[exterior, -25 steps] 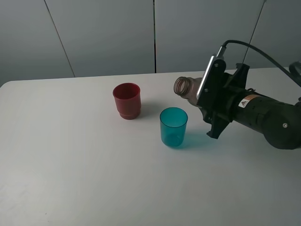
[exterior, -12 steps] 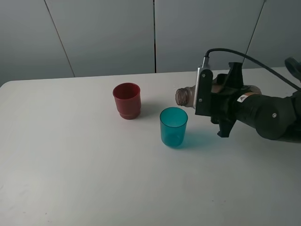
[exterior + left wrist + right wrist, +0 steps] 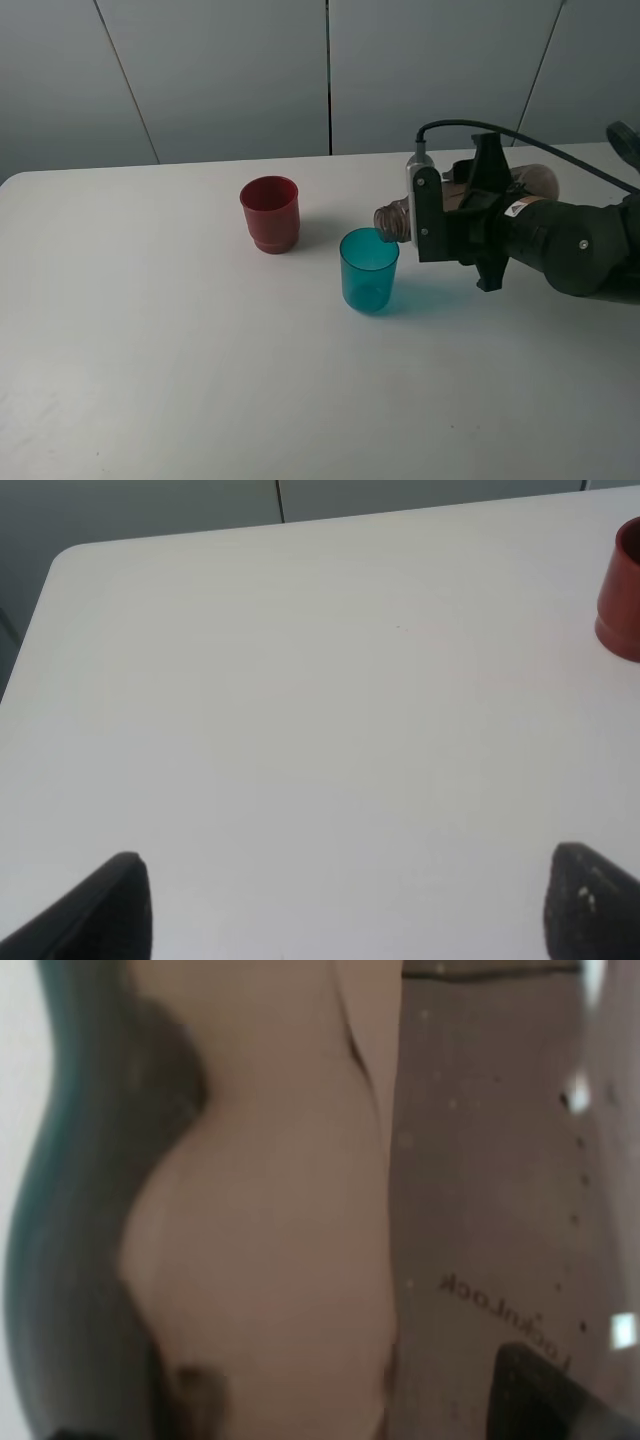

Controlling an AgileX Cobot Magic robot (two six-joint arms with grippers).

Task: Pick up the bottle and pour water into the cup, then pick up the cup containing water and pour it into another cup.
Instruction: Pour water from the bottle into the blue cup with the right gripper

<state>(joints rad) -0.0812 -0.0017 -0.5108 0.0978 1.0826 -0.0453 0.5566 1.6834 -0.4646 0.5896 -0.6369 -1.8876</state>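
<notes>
White matte table (image 3: 150, 350), smooth.

Left pincer (image 3: 352, 905): released, with its dark fingertips spread wide over bare tabletop.

Red cup (image 3: 270, 214): opaque dark red plastic with a stepped base ring. It stands upright, back-left of the teal cup and apart from it.

Teal cup (image 3: 369, 269): translucent tumbler with smooth tapered sides, upright.

Bottle (image 3: 395, 220): smoky grey-brown translucent plastic, threaded neck, uncapped. It lies near horizontal, its mouth just over the teal cup's right rim.

Right pincer (image 3: 470, 205): clenched around the bottle's body, right of the teal cup. Its pads are hidden, and I cannot tell whether water is flowing.
</notes>
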